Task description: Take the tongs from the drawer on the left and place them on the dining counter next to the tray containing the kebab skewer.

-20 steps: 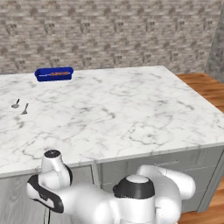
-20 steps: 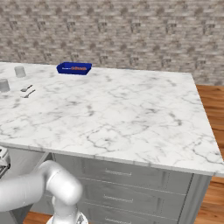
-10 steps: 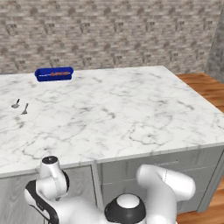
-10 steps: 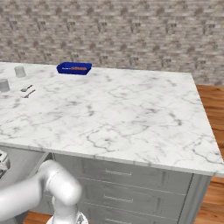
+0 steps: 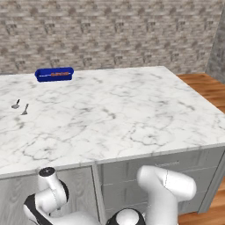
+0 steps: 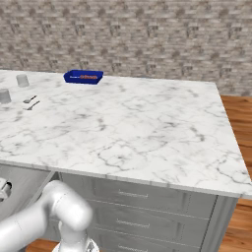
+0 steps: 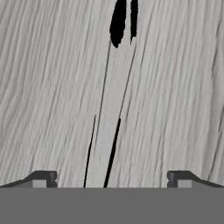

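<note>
Two base cameras over the counter, one hand camera pressed close to a grey surface.

From my left base view I look forward and down over the large white marble dining counter [image 5: 114,110] toward the stone wall; my right base view faces the same slab from the other side. Both share the bright blue rectangular tray [image 5: 54,74] at the far edge and the small silver spoons [image 6: 30,102]. My hand view sits very near the long silver-grey tongs [image 7: 111,109] on grey wood grain.
</note>
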